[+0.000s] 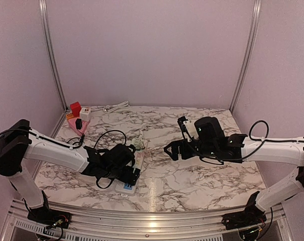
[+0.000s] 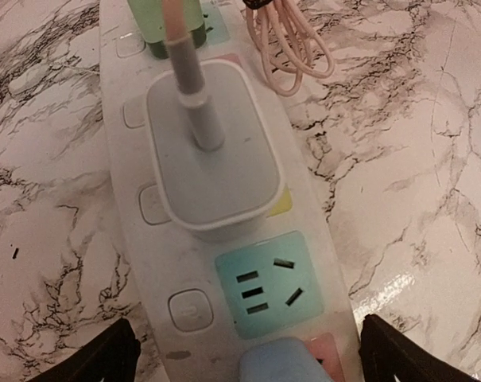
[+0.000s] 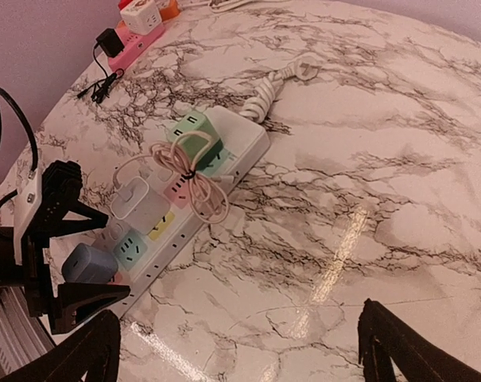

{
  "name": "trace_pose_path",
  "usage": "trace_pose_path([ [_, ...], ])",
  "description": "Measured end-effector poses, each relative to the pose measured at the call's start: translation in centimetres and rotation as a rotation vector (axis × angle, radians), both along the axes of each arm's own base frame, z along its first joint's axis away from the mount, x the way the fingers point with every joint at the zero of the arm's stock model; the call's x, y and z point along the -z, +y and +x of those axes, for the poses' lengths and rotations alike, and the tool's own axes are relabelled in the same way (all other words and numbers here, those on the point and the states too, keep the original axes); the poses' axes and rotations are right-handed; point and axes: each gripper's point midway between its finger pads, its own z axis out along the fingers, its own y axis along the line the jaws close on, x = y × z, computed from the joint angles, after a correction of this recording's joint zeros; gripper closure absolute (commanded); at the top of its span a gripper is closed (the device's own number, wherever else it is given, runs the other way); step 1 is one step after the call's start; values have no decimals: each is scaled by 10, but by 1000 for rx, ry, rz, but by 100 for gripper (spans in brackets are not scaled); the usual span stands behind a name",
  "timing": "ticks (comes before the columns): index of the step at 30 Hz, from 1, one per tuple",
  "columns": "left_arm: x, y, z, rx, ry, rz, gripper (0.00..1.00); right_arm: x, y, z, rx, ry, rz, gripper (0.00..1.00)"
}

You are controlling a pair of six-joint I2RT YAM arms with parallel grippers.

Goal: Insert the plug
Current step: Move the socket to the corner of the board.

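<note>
A white power strip [image 2: 141,263] lies on the marble table. It holds a green plug [image 2: 172,20], a white charger [image 2: 216,151] with its cable, an empty teal socket [image 2: 269,282] and a pale blue plug [image 2: 280,364] seated by the pink socket at the near end. My left gripper [image 2: 248,338] is open, its fingers [image 2: 97,358] wide apart on either side of the strip, just above the blue plug. It also shows in the top view [image 1: 129,175]. My right gripper [image 3: 238,318] is open and empty over bare marble right of the strip [image 3: 224,163]; in the top view [image 1: 173,149] it hovers mid-table.
A bundled pink cable [image 3: 196,179] lies on the strip beside the green plug. The strip's white cord [image 3: 272,87] coils behind it. A pink strip [image 1: 74,124] with red and white cubes and a black adapter sits at the back left, by a white cable [image 1: 114,106].
</note>
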Motion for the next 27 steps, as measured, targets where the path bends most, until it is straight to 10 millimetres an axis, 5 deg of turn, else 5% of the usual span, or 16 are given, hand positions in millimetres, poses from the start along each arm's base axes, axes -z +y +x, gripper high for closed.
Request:
trace_pose_path([
  [18,4,4,9,-5,-42,68,22,12,-6,-2,12,11,-23,1],
  [27,3,24,52,-65,-44,88,22,19,-9,-4,16,16,-34,1],
])
